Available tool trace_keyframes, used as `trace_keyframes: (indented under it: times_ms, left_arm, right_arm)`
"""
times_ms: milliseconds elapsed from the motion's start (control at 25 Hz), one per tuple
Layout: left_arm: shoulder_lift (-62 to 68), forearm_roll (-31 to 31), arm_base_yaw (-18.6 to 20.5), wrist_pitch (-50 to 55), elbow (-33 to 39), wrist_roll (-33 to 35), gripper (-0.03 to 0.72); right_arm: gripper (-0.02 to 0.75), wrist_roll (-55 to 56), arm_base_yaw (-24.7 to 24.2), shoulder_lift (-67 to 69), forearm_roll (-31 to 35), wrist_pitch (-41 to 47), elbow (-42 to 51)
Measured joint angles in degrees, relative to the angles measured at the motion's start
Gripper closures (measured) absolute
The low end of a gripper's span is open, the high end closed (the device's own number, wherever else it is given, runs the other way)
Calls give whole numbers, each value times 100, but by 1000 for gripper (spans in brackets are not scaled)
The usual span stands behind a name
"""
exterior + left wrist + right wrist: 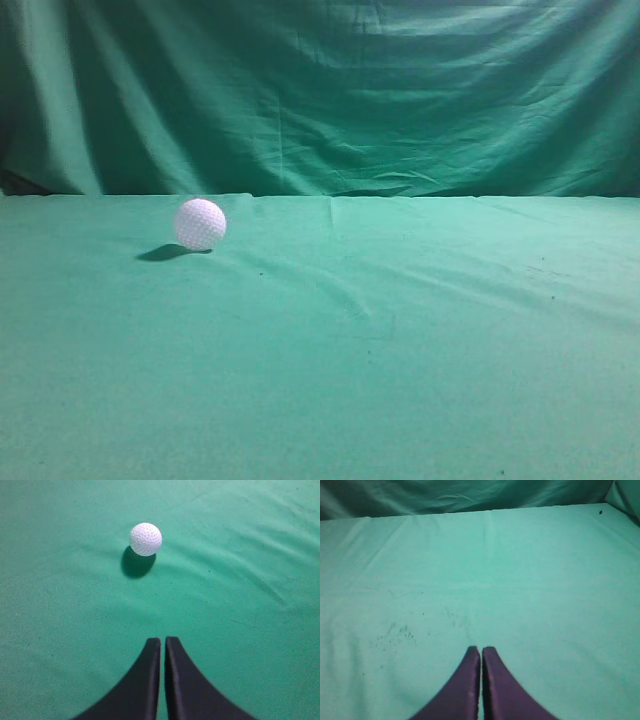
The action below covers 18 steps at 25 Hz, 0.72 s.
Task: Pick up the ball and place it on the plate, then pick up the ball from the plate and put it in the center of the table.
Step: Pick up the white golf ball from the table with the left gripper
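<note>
Ball: a small white dimpled ball [200, 223] rests on the green worktop [400, 350], left of the middle and toward the far edge, its shadow falling to its left. Nothing touches it.
Plate: none shows in any view, so where the ball is meant to go cannot be told.
Left claw: the left claw [162, 641] hangs above the cloth with its two dark fingers pressed nearly together, only a thin slit between them, and holds nothing.
Ball from left claw: straight ahead of the tips and a little to the left in the left wrist view [145, 539], well apart from them. Being round, it has no long axis to line up with.
Right claw: the right claw [481, 650] is likewise drawn narrow and empty, over bare cloth with a few dark specks; no ball appears in its view.
Nearer arm: the left, by judgement.
Next move: the left claw would probably need to spread its fingers wider than the ball before reaching forward and down.
</note>
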Motion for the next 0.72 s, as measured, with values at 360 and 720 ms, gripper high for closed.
trace_keyframes:
  times_ms: [360,720]
  left_arm:
    - [2365,657,-501,70,-1642,-22,688]
    - [3921,1238,-794,97,-2689,-780,620]
  right_arm:
    - [738,0,0,0,0,0,0]
    - [738,0,0,0,0,0,0]
